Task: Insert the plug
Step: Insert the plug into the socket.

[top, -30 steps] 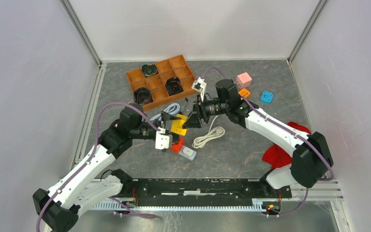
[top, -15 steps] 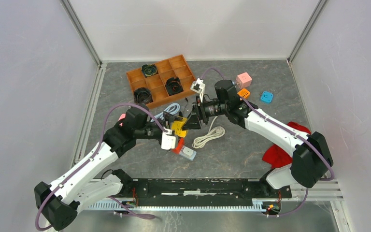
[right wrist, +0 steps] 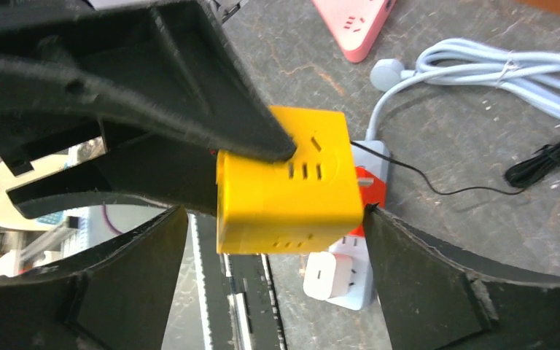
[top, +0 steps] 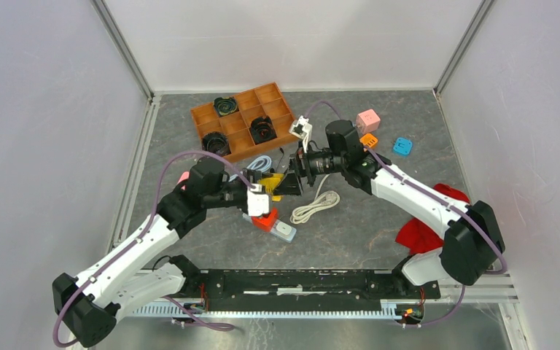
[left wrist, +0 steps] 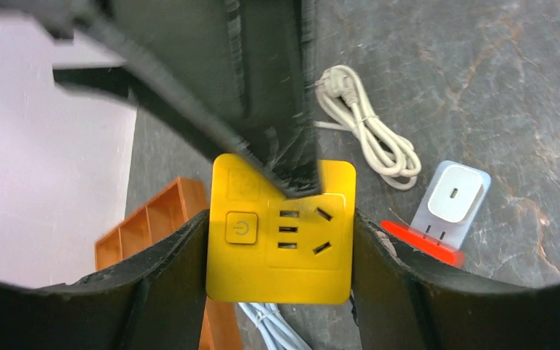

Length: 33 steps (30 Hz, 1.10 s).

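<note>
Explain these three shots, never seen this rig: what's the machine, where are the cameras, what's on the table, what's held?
Two robot arms are bolted at the near edge of the table: left arm and right arm. The wide picture looks down from above and behind them. The other two come from a camera on each wrist, so the dark shapes at their lower edges are that arm's own jaws. The yellow socket cube is clamped between the left jaws, off the table. It also sits between the right jaws; whether they press it, I cannot tell. On the table: an orange tray with black parts, a coiled white cable, a white charger, a pink cube and a red cloth.
</note>
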{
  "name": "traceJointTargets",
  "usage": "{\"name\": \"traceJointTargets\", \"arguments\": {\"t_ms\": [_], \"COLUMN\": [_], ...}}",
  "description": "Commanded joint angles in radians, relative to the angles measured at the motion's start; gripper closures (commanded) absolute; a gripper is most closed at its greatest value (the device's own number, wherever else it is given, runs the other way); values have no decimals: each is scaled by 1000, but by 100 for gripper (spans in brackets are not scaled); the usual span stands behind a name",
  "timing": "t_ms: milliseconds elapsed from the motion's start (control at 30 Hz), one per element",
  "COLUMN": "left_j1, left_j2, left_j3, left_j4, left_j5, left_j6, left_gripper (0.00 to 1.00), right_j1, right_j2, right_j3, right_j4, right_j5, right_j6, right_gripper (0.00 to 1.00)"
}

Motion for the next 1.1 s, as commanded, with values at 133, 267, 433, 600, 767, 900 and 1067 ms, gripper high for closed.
{"name": "traceJointTargets", "arguments": {"t_ms": [133, 267, 433, 600, 767, 900, 1067], "left_j1": [0, 0, 2, 2, 2, 3, 12], "left_j2": [26, 61, 93, 67, 38, 49, 97], "left_j3": [40, 67, 87, 97, 108, 139, 199], "left_j4": [193, 206, 266, 302, 296, 234, 108], "left_j5": [-270, -386, -680, -861, -1005, -1116, -1276], "left_j6": [-411, -538, -779, -910, -1063, -1162, -1264], "left_gripper": [59, 62, 59, 67, 67, 65, 63], "right_j1": [-44, -118, -165, -171, -174, -175, -176], "right_j2": [-151, -224, -305, -337, -340, -340, -350], "right_j3": [-38, -118, -166, -187, -194, -195, -203], "right_j4": [40, 79, 74, 65, 59, 56, 51], "right_j5": [212, 291, 403, 438, 444, 444, 450], "right_j6": [-1, 29, 7, -11, -23, -28, -43], "right_gripper": [2, 2, 2, 2, 2, 2, 2]}}
